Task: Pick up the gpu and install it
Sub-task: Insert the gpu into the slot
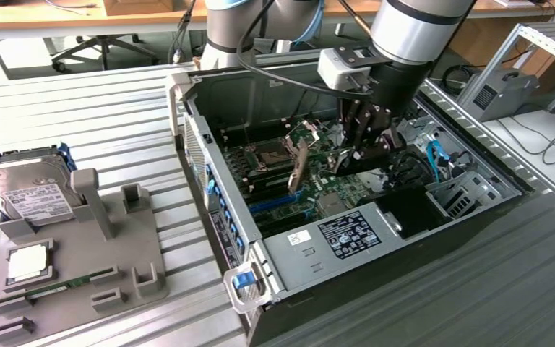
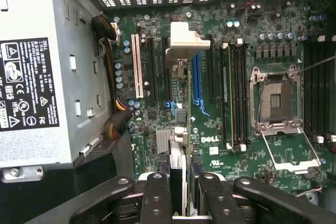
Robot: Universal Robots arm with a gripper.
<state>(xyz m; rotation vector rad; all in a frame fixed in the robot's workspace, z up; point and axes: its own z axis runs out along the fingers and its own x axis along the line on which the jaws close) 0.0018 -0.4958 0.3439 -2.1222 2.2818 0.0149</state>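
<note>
gpu [image 1: 300,168] is edge-on inside the open computer case [image 1: 470,210], standing upright over the motherboard [image 2: 294,156], above the expansion slots. In the wrist view its silver end bracket [image 2: 185,43] is at the far end toward the case's vented wall, the card's thin edge running back to the fingers. Gripper [image 2: 185,192] is clamped on the gpu, one finger [image 2: 156,198] on each side of the card edge. Empty CPU socket [image 2: 276,98] sits just beside the memory slots. Power supply [image 2: 37,72] with its black label is on the other side. Outside the case, on the exterior view's left, a grey fixture tray [image 1: 128,249] holds a hard drive [image 1: 27,189].
</note>
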